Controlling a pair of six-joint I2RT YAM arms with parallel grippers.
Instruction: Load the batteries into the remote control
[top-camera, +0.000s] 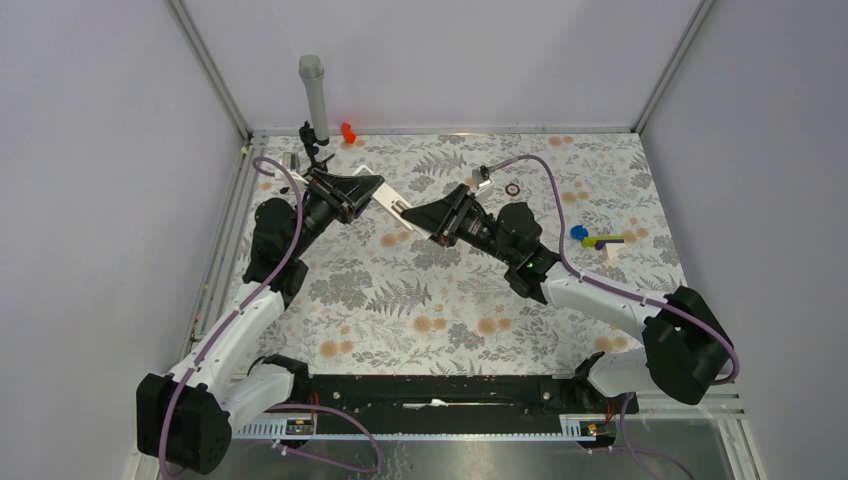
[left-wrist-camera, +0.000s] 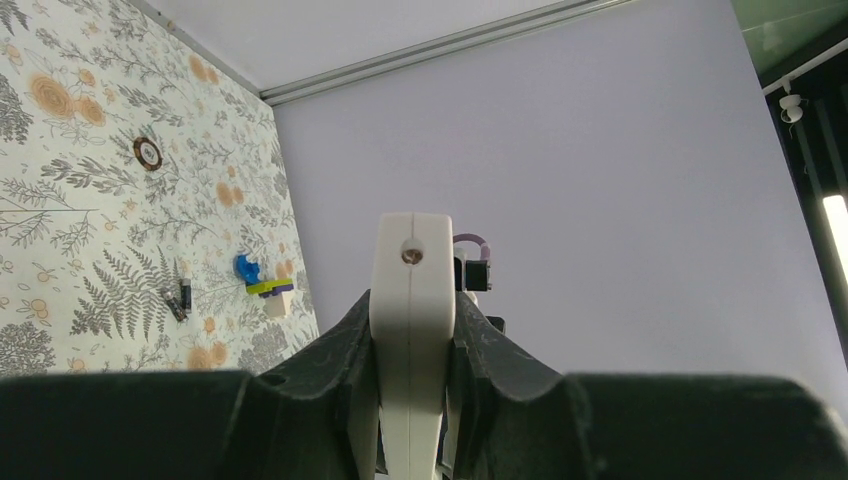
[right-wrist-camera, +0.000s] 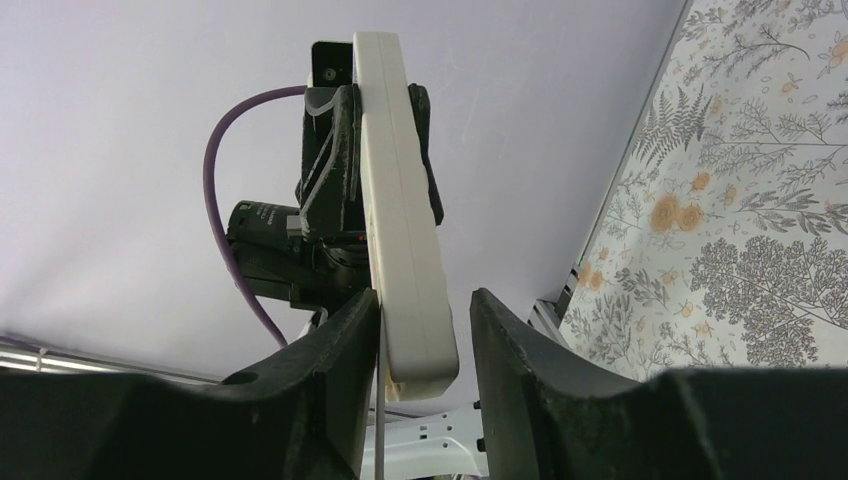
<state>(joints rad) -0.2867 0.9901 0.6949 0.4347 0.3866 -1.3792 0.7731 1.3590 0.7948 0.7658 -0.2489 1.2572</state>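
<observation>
- Top external: left gripper (top-camera: 376, 189) clamps remote control (top-camera: 392, 203); right gripper (top-camera: 410, 214) straddles its free end, grip unclear.
- Both hang well apart from floral table (top-camera: 400, 300) edges; lilac walls (top-camera: 450, 60) surround.

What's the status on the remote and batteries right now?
Left gripper shut on the remote control, held off the table. Right gripper, jaws open around its free end. Batteries lying on the table, not loaded. Nothing in the way.
</observation>
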